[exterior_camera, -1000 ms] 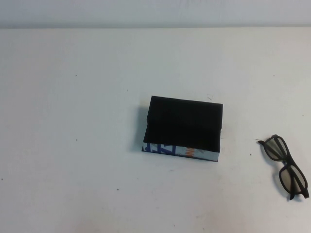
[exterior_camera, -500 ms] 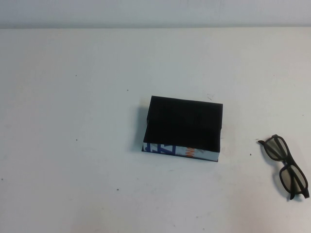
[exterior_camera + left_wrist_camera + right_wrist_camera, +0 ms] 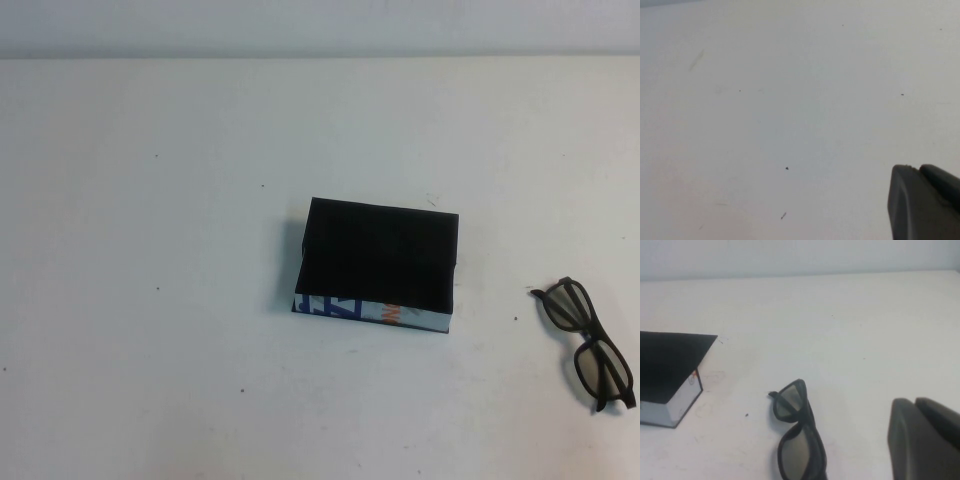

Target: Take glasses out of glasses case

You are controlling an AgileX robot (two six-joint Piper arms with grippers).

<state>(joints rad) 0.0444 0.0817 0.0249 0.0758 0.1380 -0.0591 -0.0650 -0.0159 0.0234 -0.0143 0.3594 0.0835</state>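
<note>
The glasses case (image 3: 378,265) is a flat black box with a white, blue and orange side strip, lying open in the middle of the table. It also shows in the right wrist view (image 3: 670,371). The dark-framed glasses (image 3: 589,343) lie on the table to the right of the case, apart from it, and show in the right wrist view (image 3: 797,432). My right gripper (image 3: 914,401) is shut and empty, beside the glasses without touching them. My left gripper (image 3: 917,167) is shut and empty over bare table. Neither arm shows in the high view.
The white table (image 3: 150,300) has a few small dark specks. Its far edge meets a pale wall (image 3: 320,25) at the back.
</note>
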